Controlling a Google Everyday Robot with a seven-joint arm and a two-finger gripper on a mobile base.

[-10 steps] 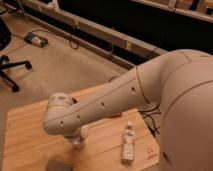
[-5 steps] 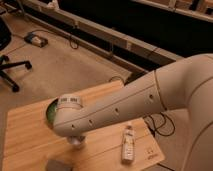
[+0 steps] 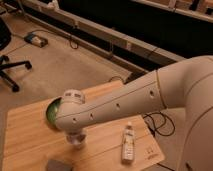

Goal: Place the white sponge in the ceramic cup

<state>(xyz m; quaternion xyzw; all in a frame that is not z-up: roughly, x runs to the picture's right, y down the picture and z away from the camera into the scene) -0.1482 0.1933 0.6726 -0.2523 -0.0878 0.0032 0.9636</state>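
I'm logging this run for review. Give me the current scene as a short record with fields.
surface: wooden table
arm: reaches across the table from the right
end effector: below the wrist, low over the table's front middle
green bowl: mostly hidden behind the arm, left side
white bottle: lying right of the end effector
grey object: at the front edge
sponge, cup: not identifiable

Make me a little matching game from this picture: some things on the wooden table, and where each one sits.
Things:
1. green bowl
2. white bottle
3. gripper
4. grey block

Places:
A. at the table's front edge
B. lying near the table's right end
C. just below the arm's end, low over the middle of the table
D. half hidden behind the arm's end, on the left

Pairs: 1-D, 2-B, 3-C, 4-A
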